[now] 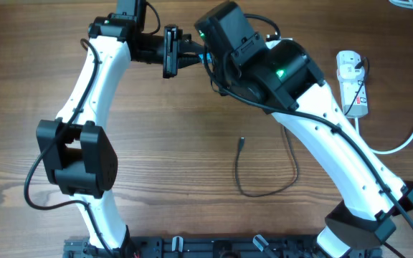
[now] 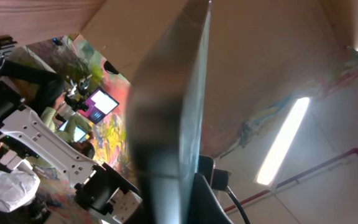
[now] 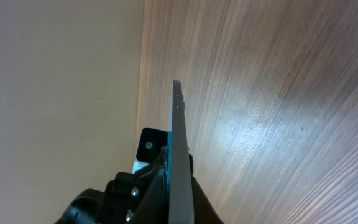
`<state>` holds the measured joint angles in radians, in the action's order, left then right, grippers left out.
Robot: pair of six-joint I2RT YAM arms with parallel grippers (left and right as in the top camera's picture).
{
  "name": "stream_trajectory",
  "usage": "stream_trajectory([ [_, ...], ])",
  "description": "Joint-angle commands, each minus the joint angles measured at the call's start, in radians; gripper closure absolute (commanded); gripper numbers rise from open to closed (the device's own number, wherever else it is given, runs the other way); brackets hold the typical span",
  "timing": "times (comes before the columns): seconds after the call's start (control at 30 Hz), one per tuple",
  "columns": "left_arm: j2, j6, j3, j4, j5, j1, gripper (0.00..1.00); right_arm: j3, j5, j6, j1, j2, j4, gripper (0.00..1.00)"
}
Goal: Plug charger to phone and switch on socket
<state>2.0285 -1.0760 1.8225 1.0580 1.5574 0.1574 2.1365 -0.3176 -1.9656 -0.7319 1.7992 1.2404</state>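
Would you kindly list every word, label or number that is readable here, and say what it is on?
No text can be read in any view.
The phone: seen edge-on in every view, its screen hidden.
The socket: a red mark and some print, too small to read.
The background screens in the left wrist view: too blurred to read.

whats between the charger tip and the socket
In the overhead view, the right arm's white forearm crosses above the table between the charger tip and the socket.
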Motion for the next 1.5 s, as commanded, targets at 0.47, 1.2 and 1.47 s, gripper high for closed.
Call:
stream_trajectory([
  [0.47, -0.033, 0.061, 0.018, -0.053, -0.156, -0.043, 0.96, 0.021, -0.103, 0.748, 0.062, -0.076, 0.068, 0.00],
  [1.2, -0.033, 0.419, 0.016, 0.218, -1.283, -0.175, 0.96, -0.545, 0.346, 1.330, 0.213, -0.086, 0.109, 0.07],
  [1.47, -0.033, 0.418, 0.016, 0.218, -1.282, -0.174, 0.96, -0.855, 0.431, 1.330, 0.213, -0.084, -0.174, 0.43],
])
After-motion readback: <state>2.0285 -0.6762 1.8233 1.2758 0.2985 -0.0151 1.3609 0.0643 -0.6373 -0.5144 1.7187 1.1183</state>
